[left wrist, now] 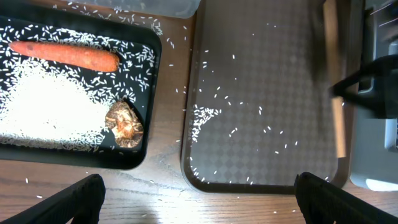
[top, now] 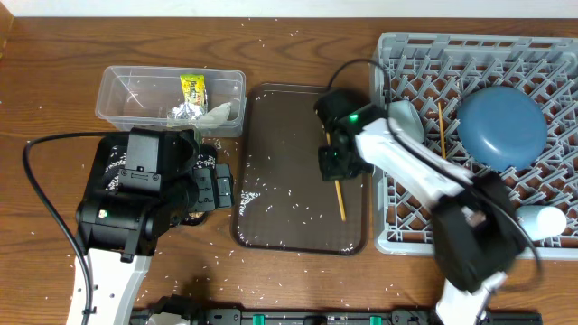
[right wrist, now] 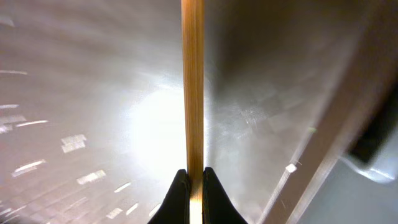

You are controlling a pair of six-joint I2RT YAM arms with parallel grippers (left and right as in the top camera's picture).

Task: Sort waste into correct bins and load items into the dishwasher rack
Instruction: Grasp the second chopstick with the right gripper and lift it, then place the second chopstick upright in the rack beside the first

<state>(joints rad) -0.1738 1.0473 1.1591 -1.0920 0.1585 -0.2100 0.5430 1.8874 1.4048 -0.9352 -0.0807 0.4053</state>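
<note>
My right gripper (top: 334, 167) is shut on a wooden chopstick (top: 340, 202) over the right side of the brown serving tray (top: 289, 135). The right wrist view shows the fingers (right wrist: 191, 186) pinching the stick (right wrist: 193, 93). A second chopstick (top: 442, 126) lies in the grey rack (top: 406, 230) beside the big blue dish (top: 502, 126). My left gripper (left wrist: 199, 205) is open and empty above the table, by the black tray (left wrist: 152, 81). That tray holds the carrot (left wrist: 65, 55), the brown lump (left wrist: 124, 123) and rice (left wrist: 50, 112). The clear tub (top: 122, 99) holds the yellow wrapper (top: 192, 88), foil (top: 183, 114) and tissue (top: 218, 113).
Loose rice grains (left wrist: 205, 118) are scattered over the serving tray and the wooden table. A white bowl (top: 406, 117) and a pale cup (top: 542, 219) sit in the rack. My left arm (top: 135, 199) hides the black tray in the overhead view.
</note>
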